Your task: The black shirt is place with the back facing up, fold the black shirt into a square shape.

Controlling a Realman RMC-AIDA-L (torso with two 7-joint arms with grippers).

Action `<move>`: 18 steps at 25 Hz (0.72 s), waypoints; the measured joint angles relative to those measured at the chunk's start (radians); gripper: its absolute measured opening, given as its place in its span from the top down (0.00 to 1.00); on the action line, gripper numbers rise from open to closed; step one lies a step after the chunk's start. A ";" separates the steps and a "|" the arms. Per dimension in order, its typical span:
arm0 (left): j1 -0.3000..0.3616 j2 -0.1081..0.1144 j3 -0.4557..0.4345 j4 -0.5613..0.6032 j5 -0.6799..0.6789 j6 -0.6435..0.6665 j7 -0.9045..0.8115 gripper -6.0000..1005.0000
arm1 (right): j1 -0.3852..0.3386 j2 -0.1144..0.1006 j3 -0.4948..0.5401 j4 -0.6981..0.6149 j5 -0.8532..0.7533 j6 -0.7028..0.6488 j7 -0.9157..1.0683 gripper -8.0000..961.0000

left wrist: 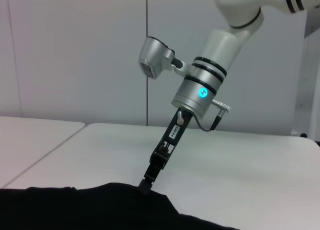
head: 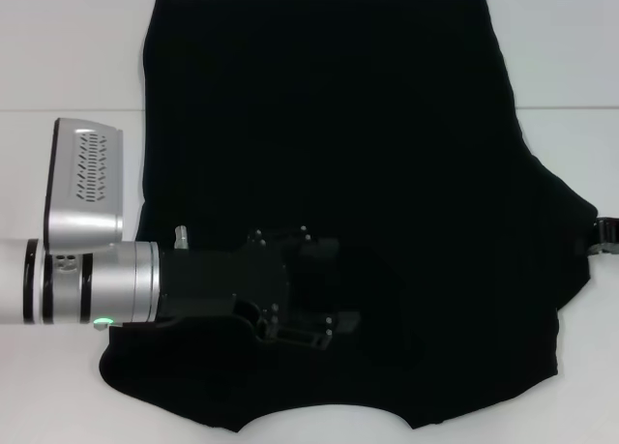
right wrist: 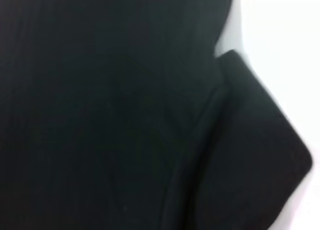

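One end effector hovers over and the other meets the black shirt (head: 329, 173), which lies spread flat on the white worktop (head: 68, 47) with plain black fabric facing up and its hem toward twelve o'clock in the head view. The left end effector (head: 319, 294) reaches in from nine o'clock and lies low over the cloth near the seven o'clock part of the shirt, most of the fabric stretching away from it toward twelve and three o'clock; black on black, I cannot tell whether its fingers are spread or pinching. The right end effector (left wrist: 145, 186) sits at the sleeve edge at three o'clock, so it is the nearer arm to that sleeve. The left wrist view shows what the head view barely catches: that slim tool tip comes down steeply and touches the shirt's raised edge, apparently closed on a pinch of fabric. The right wrist view shows mostly cloth, with a corner already doubled over. Judging by this, the next fold carries the three o'clock sleeve inward toward nine o'clock.
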 joint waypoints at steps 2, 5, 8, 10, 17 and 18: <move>0.002 -0.001 -0.001 0.000 -0.006 0.002 -0.003 0.10 | -0.015 -0.001 0.025 -0.015 0.002 -0.003 -0.017 0.99; 0.004 -0.001 -0.002 0.000 -0.010 0.003 -0.013 0.10 | -0.038 0.000 0.067 -0.036 0.004 -0.013 -0.046 0.99; 0.006 -0.003 -0.002 0.000 -0.010 0.004 -0.019 0.10 | -0.053 0.000 0.101 -0.040 0.005 -0.017 -0.070 0.99; 0.006 -0.004 -0.002 -0.001 -0.010 0.005 -0.026 0.10 | -0.064 0.000 0.121 -0.040 0.005 -0.024 -0.087 0.99; 0.013 -0.006 -0.002 -0.006 -0.012 0.007 -0.030 0.10 | -0.092 0.004 0.175 -0.049 0.005 -0.037 -0.124 0.99; 0.013 -0.006 -0.002 -0.006 -0.012 0.007 -0.030 0.10 | -0.095 0.005 0.187 -0.053 0.005 -0.042 -0.133 0.99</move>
